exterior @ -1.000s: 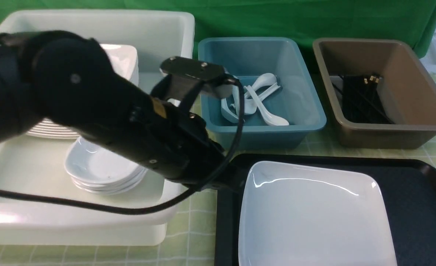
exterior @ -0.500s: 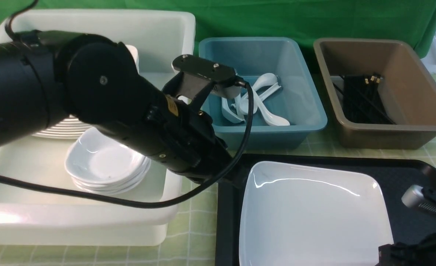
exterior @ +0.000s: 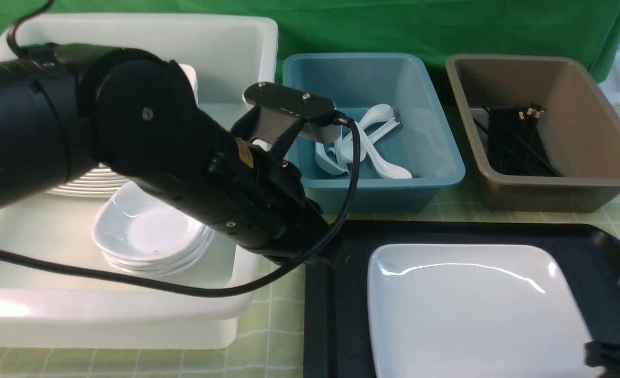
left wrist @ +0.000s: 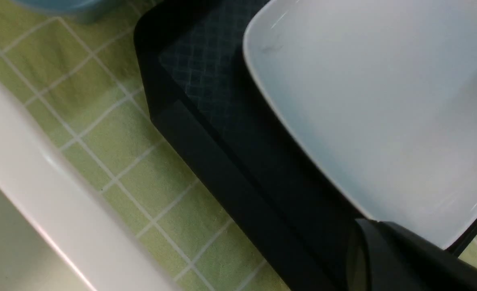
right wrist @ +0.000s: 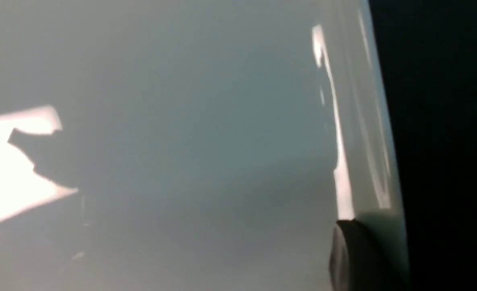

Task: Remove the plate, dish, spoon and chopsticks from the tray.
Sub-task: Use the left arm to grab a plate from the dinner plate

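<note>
The big white plate (exterior: 472, 310) lies on the black tray (exterior: 336, 320), and nothing else shows on the tray. My right gripper (exterior: 611, 357) sits at the plate's near right edge. In the right wrist view a dark finger (right wrist: 359, 254) lies over the plate's rim (right wrist: 367, 121), so the gripper is shut on it. My left gripper (left wrist: 369, 246) is shut and hangs over the tray's rim (left wrist: 206, 161) beside the plate (left wrist: 383, 101). White spoons (exterior: 365, 147) lie in the teal bin. Black chopsticks (exterior: 514, 142) lie in the brown bin. Small dishes (exterior: 149, 239) are stacked in the white bin.
The white bin (exterior: 131, 31) at the left also holds a stack of plates (exterior: 84, 184). The teal bin (exterior: 383, 191) and brown bin (exterior: 551, 197) stand behind the tray. My left arm (exterior: 131, 136) and its cable cross over the white bin. A green checked cloth covers the table.
The plate has slid to the right on the tray. My right gripper came into view at the lower right, then sank toward the corner. The left arm has hardly moved in the last half second.
</note>
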Robot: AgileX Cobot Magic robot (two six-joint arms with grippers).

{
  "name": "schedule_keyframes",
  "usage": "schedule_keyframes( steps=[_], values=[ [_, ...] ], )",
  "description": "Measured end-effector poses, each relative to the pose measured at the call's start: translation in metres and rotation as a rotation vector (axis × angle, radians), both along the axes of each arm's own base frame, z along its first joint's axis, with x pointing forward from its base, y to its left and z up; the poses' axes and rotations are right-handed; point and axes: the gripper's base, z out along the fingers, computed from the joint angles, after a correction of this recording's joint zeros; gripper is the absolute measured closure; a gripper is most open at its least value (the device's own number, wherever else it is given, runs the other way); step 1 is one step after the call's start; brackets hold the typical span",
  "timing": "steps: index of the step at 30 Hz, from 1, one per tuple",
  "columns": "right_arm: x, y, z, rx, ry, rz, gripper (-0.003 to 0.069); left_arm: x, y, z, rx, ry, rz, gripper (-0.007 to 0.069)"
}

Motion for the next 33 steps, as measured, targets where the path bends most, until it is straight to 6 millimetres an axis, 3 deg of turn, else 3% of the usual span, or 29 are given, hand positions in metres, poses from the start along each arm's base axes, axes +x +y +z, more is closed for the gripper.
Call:
schedule_keyframes(
  steps=[3,6,7,8,10,11,14,16,17,19,20,22,23,27,29,31,32,33],
  values=[
    [-0.002,-0.01,0.004,-0.032,-0.01,-0.024,0.0502,0.0,-0.001,0.0,-0.013,0.006,0.004,0.0622],
    [-0.002,-0.016,0.009,-0.057,-0.011,-0.027,0.0438,0.0,-0.004,0.003,-0.068,0.016,0.023,0.0622],
    [-0.002,-0.017,0.01,-0.057,-0.006,-0.031,0.0395,0.0,-0.006,0.003,-0.082,0.017,0.024,0.0622],
    [-0.002,-0.018,0.012,-0.064,0.006,-0.025,0.0286,0.001,-0.011,0.005,-0.107,0.008,0.012,0.0622],
    [-0.001,-0.018,0.015,-0.069,0.017,-0.012,0.02,0.002,-0.014,0.006,-0.113,0.004,0.003,0.0622],
    [0.001,-0.019,0.022,-0.076,0.044,0.012,0.01,0.006,-0.021,0.007,-0.113,0.001,-0.016,0.0622],
    [0.005,-0.02,0.048,-0.076,0.087,0.079,0.0028,0.019,-0.037,0.008,-0.098,0.011,-0.045,0.0622],
    [0.005,-0.019,0.059,-0.072,0.091,0.103,0.0037,0.027,-0.044,0.008,-0.096,0.014,-0.05,0.0622],
    [0.003,-0.016,0.08,-0.076,0.041,0.125,0.0085,0.04,-0.055,0.003,-0.091,0.021,-0.053,0.062],
    [-0.001,-0.011,0.102,-0.082,-0.044,0.145,0.0143,0.053,-0.066,-0.001,-0.088,0.034,-0.054,0.0615],
    [-0.002,-0.01,0.104,-0.082,-0.054,0.149,0.0158,0.053,-0.067,-0.004,-0.082,0.042,-0.055,0.0614],
    [-0.017,0.004,0.131,-0.064,-0.204,0.181,0.0246,0.07,-0.082,-0.017,-0.06,0.084,-0.06,0.0585],
    [-0.019,0.005,0.133,-0.063,-0.216,0.184,0.0259,0.071,-0.084,-0.022,-0.053,0.094,-0.061,0.0585],
    [-0.041,0.018,0.152,-0.07,-0.364,0.256,0.0365,0.089,-0.099,-0.048,-0.007,0.152,-0.074,0.0496],
    [-0.053,0.022,0.159,-0.084,-0.425,0.303,0.0451,0.099,-0.107,-0.069,0.02,0.183,-0.073,0.039],
    [-0.056,0.023,0.161,-0.086,-0.438,0.314,0.0473,0.102,-0.11,-0.077,0.026,0.193,-0.07,0.0347],
    [-0.058,0.024,0.162,-0.088,-0.452,0.322,0.05,0.107,-0.114,-0.089,0.033,0.2,-0.066,0.027],
    [-0.059,0.024,0.162,-0.088,-0.453,0.322,0.0501,0.108,-0.114,-0.091,0.035,0.202,-0.065,0.0261]
  ],
)
